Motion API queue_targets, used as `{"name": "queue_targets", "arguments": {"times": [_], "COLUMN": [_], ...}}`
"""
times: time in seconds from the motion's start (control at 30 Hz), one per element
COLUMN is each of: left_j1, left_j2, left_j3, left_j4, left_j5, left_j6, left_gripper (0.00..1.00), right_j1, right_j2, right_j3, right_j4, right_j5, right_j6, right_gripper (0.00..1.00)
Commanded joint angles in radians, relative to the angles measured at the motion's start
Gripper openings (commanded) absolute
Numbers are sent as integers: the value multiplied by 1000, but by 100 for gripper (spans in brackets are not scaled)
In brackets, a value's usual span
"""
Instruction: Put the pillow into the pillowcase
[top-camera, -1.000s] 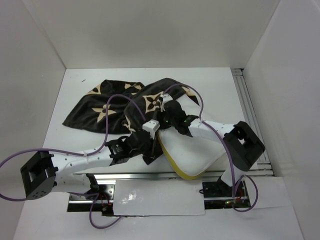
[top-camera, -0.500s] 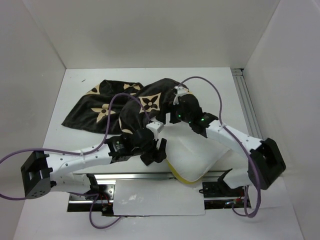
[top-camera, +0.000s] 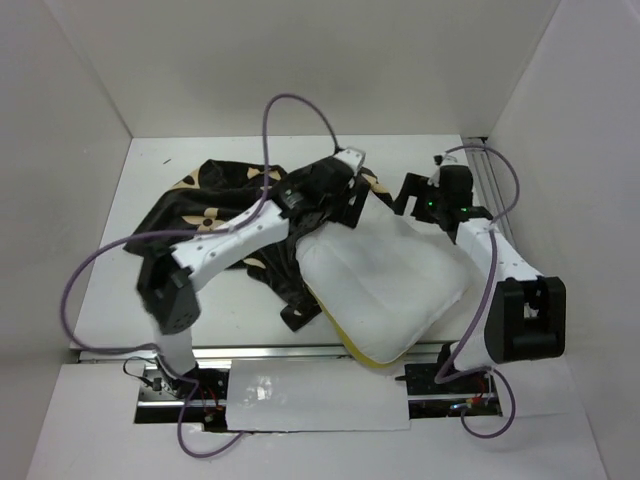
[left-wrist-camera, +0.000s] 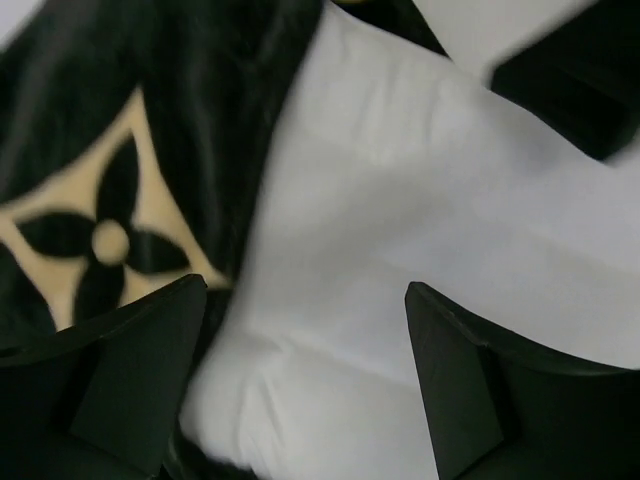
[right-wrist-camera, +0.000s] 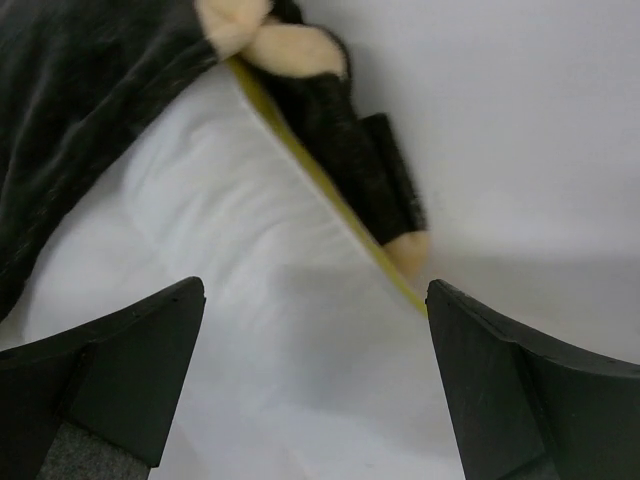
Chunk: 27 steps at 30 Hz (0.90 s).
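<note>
Barely begun, we judge: only the far corner of the pillow (top-camera: 385, 280) seems tucked into the pillowcase (top-camera: 175, 215), the rest lying bare on the bench (top-camera: 120, 290). Our left fingers (left-wrist-camera: 140, 370) and right fingers (right-wrist-camera: 120, 370) are spread apart, gripping nothing.

White table (top-camera: 110, 290) boxed in by plain white far wall (top-camera: 300, 60), left wall (top-camera: 50, 150) and right wall (top-camera: 580, 150); a metal rail (top-camera: 492, 190) along its right edge, a second rail (top-camera: 260, 352) along the near edge; even light
</note>
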Motion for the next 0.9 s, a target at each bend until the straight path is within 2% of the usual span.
{"name": "queue_targets", "arguments": {"times": [0.0, 0.07, 0.1, 0.2, 0.33, 0.5, 0.6, 0.87], "left_j1": [40, 55, 67, 77, 77, 86, 86, 118], "left_j2": [233, 353, 461, 559, 619, 646, 646, 636], "left_j3": [285, 436, 567, 659, 670, 710, 659, 615], "left_j4": [-34, -87, -106, -93, -19, 15, 74, 99], "left_j5": [-85, -113, -113, -58, -120, -240, -312, -213], "left_j6": [218, 288, 331, 412, 450, 440, 460, 469], "left_gripper": [93, 92, 91, 91, 90, 78, 74, 71], "right_j1": [-109, -162, -171, -182, -200, -200, -200, -145], "right_j2": [4, 14, 15, 24, 59, 93, 104, 154], "right_j3": [49, 60, 70, 71, 80, 66, 66, 94], "right_j4": [22, 31, 31, 40, 25, 62, 45, 7], "right_j5": [-193, -253, -291, -302, -371, -443, -454, -316], "right_j6": [-37, -87, -113, -114, -170, -170, -190, -213], "right_gripper": [99, 99, 99, 99, 99, 97, 97, 97]}}
